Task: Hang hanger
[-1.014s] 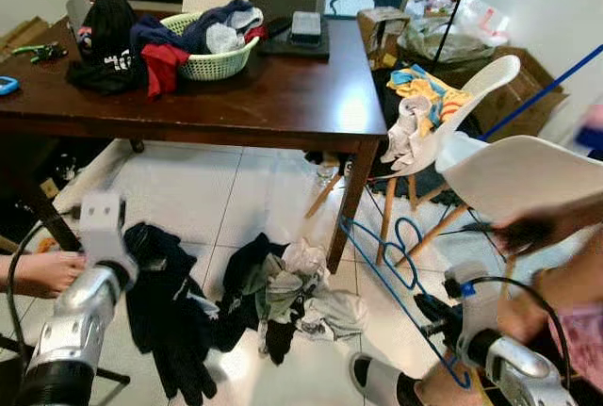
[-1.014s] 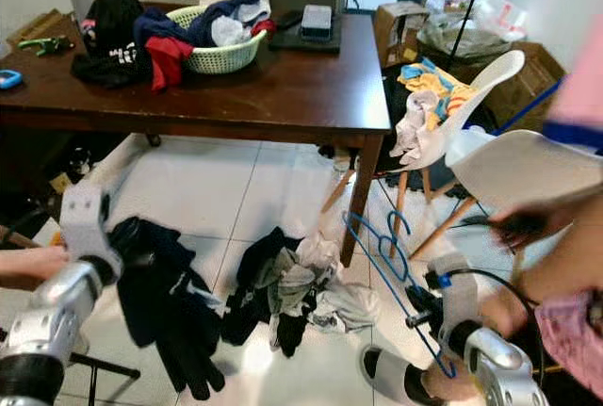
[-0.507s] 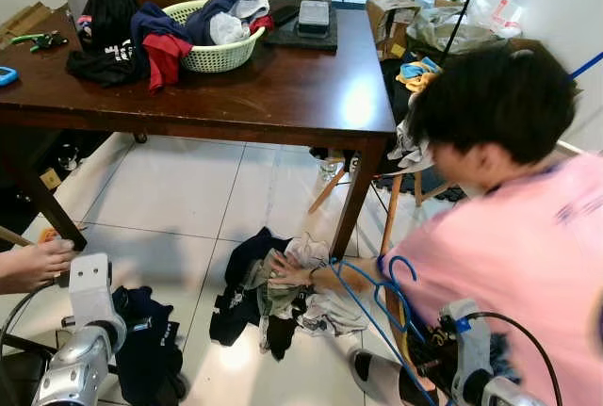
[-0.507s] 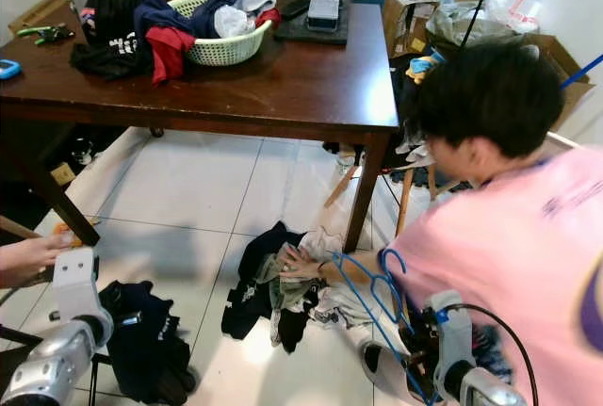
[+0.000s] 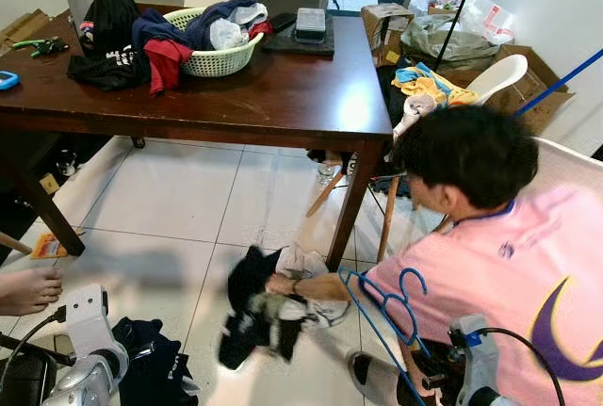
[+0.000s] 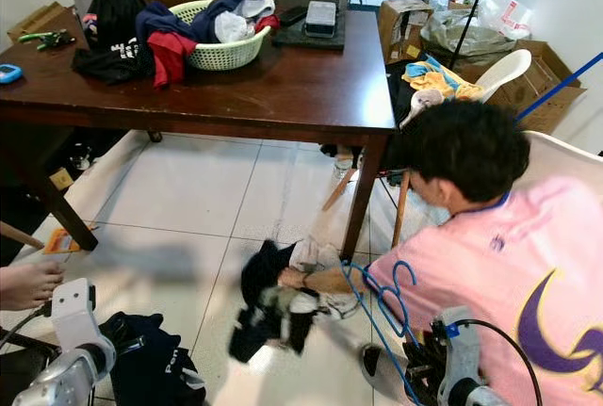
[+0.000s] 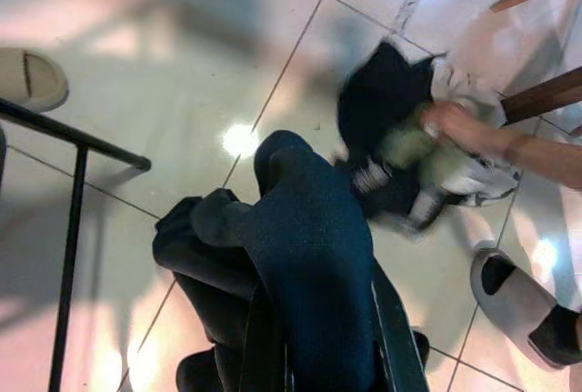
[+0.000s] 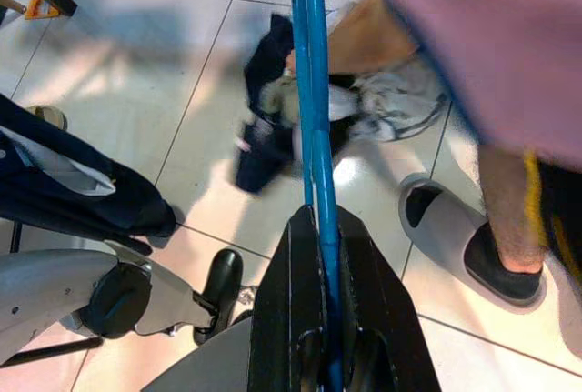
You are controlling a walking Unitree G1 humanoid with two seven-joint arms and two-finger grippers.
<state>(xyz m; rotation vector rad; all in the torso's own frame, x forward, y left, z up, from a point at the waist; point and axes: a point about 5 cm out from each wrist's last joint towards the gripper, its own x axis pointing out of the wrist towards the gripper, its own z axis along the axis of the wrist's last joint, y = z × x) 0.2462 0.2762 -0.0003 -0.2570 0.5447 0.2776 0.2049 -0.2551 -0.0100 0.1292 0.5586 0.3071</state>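
Glossy white tiled floor [image 5: 179,199], dark wooden table [image 5: 273,95] with pale green woven basket [image 5: 215,57] heaped with clothes.
Crouched beside: person in pink shirt [image 5: 499,265], hand in a crumpled clothes pile [image 5: 273,307]. Low at right, right gripper [image 8: 318,256] clamped on a thin blue hanger [image 5: 382,302]. Low at left, left gripper [image 7: 314,337] pinching soft dark garment [image 7: 300,228]. Legible writing on that garment: "Pen".

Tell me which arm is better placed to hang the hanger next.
The right, probably. The right gripper is shut on the blue hanger. The left gripper is occupied with a dark garment, held low over the floor.
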